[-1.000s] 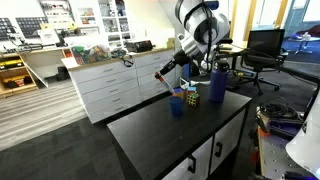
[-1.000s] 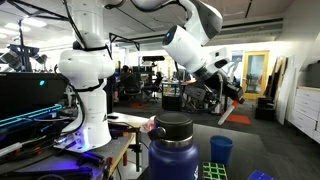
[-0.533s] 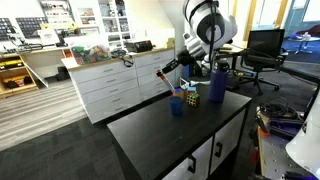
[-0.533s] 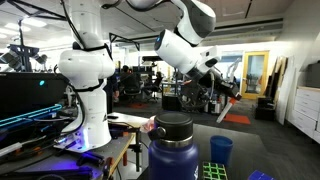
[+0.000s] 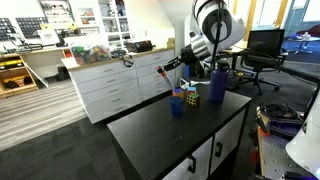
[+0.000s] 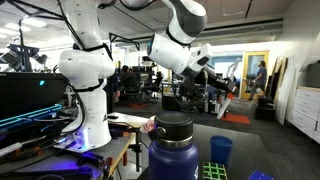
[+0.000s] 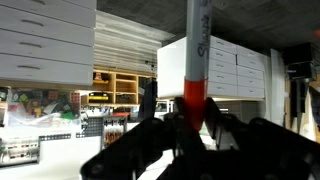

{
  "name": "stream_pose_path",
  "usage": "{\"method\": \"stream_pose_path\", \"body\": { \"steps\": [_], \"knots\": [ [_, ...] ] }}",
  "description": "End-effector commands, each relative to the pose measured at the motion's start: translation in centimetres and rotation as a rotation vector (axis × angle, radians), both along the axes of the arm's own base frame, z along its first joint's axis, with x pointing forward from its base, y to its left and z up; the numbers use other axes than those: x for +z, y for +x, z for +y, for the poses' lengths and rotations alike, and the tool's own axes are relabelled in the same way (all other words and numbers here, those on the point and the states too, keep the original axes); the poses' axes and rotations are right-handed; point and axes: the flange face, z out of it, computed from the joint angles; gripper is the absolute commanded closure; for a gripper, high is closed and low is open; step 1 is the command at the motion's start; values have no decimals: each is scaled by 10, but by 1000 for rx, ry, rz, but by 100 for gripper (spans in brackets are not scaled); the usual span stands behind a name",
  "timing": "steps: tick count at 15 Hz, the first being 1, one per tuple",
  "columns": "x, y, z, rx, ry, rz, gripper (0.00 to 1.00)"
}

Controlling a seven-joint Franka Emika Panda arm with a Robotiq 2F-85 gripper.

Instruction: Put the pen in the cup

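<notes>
In an exterior view, white drawer cabinets [image 5: 110, 85] stood at 9 o'clock of the dark table [image 5: 150, 135]. The arm [image 5: 208, 25] reached in from 1 o'clock. Its tool [image 5: 167, 68] hung in the air clear of the table, at about 11 o'clock from the cup [image 5: 177, 105]. The tool was closed narrowly on the pen [image 5: 161, 72], which projected from it toward 5 o'clock. The pen was thus held above the cup and apart from it, not inside it. The cup stood upright on the table. The puzzle cube [image 5: 192, 98] stood just beside the cup at 2 o'clock, and the taller bottle [image 5: 218, 82] stood near the cube, again at 2 o'clock. In the wrist view, the pen [image 7: 194, 90] ran from 6 to 12 o'clock, red in its lower part and pale above. It was gripped between the dark fingers [image 7: 145, 138] of the tool [image 7: 192, 118]. In an exterior view, the bottle [image 6: 174, 150] filled the foreground at 6 o'clock, with the cube [image 6: 213, 172] and the cup [image 6: 221, 150] at 3 o'clock of it.
</notes>
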Motion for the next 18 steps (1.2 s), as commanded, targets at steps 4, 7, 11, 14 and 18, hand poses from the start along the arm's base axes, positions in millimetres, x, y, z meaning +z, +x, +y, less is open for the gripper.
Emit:
{"method": "stream_pose_path", "body": {
  "steps": [4, 7, 11, 14, 18],
  "knots": [
    [6, -22, -11, 1, 5, -80, 94],
    [10, -26, -20, 2, -5, -104, 94],
    [16, -31, -32, -15, -1, -143, 94],
    [17, -35, -38, -28, 4, -164, 94],
    [12, -37, -37, -25, 12, -173, 94]
  ]
}}
